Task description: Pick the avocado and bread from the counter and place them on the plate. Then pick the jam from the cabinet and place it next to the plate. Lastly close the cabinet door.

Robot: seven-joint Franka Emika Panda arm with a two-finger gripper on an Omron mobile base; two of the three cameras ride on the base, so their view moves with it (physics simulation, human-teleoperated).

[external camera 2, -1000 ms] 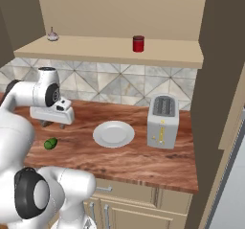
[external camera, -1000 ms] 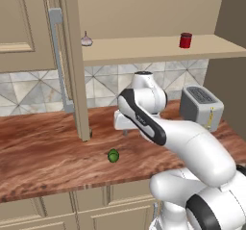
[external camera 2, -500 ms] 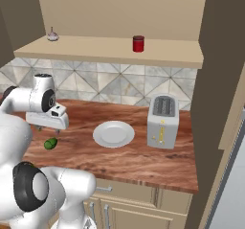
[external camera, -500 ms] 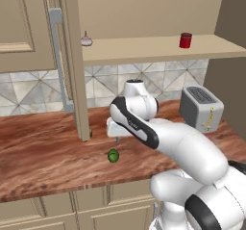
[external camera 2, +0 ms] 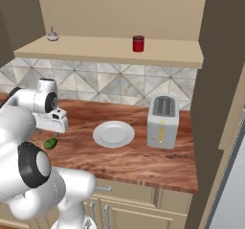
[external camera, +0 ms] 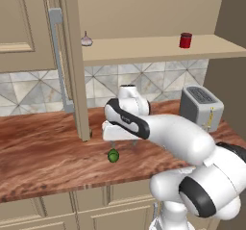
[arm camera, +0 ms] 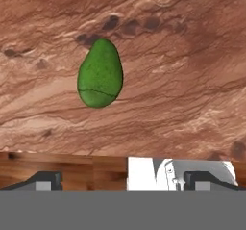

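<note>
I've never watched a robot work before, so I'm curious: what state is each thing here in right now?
end effector: open, empty, above the avocado
avocado: lying on the counter, not held
plate: on the counter, nothing on it
jam: upright on the cabinet shelf
cabinet door: open
toaster: upright beside the plate

Glossy white rounded arm (external camera: 173, 135), dark joint rings, boxy white hand.

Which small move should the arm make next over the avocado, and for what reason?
Probably lower the gripper straight down and a little toward the avocado. Its jaws stand open and empty above the counter, the fruit lies untouched below them, and the plate holds nothing yet.
</note>
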